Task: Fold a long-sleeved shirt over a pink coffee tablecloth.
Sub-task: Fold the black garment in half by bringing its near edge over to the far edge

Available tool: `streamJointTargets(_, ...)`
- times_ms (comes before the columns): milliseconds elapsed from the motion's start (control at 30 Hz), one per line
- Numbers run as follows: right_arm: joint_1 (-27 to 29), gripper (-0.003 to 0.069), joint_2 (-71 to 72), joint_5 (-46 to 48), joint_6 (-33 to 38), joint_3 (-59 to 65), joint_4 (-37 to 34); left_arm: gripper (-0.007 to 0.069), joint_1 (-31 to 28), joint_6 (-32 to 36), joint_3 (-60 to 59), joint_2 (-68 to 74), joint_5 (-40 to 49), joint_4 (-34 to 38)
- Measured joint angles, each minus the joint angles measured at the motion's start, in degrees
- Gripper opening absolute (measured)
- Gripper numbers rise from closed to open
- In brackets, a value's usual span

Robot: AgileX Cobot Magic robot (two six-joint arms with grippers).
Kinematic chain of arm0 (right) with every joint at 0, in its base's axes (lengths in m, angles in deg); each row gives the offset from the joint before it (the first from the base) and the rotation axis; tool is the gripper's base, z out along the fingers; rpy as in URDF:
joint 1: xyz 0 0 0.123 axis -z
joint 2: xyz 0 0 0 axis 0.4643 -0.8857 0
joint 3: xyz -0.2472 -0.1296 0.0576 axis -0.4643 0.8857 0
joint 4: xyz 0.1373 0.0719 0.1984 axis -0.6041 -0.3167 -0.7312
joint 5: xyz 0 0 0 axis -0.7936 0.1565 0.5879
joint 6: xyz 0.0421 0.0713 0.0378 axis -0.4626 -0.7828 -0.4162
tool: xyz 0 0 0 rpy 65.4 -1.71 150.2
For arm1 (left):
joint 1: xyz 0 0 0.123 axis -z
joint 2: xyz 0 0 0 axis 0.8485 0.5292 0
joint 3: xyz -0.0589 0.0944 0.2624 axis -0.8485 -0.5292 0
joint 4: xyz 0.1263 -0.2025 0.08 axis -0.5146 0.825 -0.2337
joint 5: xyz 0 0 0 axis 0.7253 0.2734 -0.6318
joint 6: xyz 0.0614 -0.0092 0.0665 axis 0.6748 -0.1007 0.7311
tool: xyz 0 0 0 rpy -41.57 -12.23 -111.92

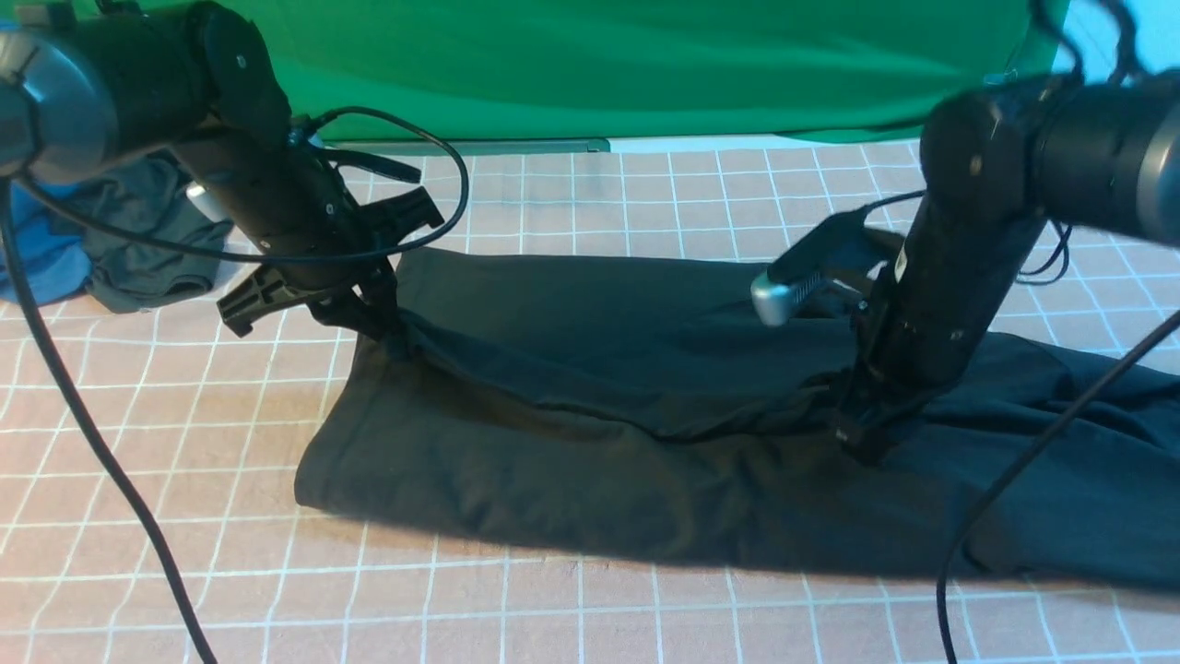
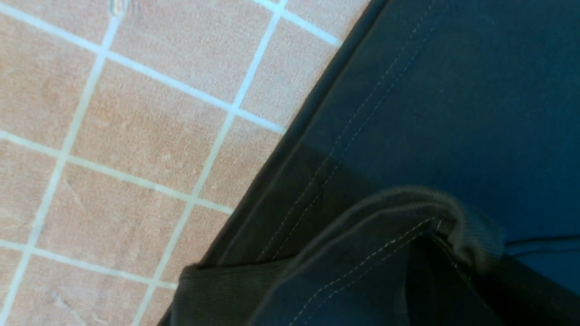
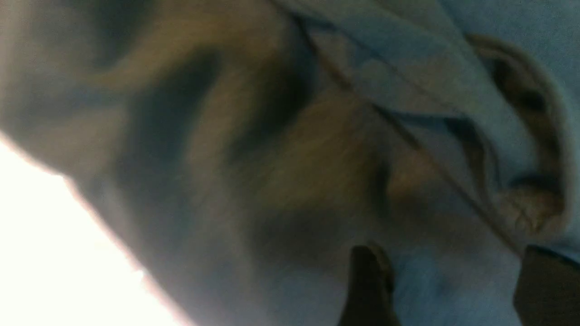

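One fold laid in long-sleeved shirt (image 1: 572, 461) on pink coffee tablecloth (image 1: 544, 618); left fingers (image 1: 376, 300) pinch hem, right fingers (image 3: 368, 285) spread, empty; more folds due.

The pink coffee tablecloth (image 1: 590, 609) (white-gridded) carries the long-sleeved shirt (image 1: 572, 443) and, far left, a grey garment (image 1: 157, 240) beside blue cloth (image 1: 41, 249).

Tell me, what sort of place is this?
Likely a robot test or filming studio: a plain green backdrop cloth hangs behind, a black robot arm reaches in from each side, and a black shirt lies on a pink gridded tablecloth.
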Motion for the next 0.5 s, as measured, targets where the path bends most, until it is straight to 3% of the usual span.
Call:
streamJointTargets(167, 0.0, 0.0498, -0.1, -7.3, -0.2, 1.0, 0.8, 0.0031, 0.0, 0.2, 0.0, 0.0, 0.0, 0.2)
streamJointTargets(500, 0.0, 0.0444, -1.9, -15.3, -2.6, 1.0, 0.8, 0.0031, 0.0, 0.6, 0.0, 0.0, 0.0, 0.4)
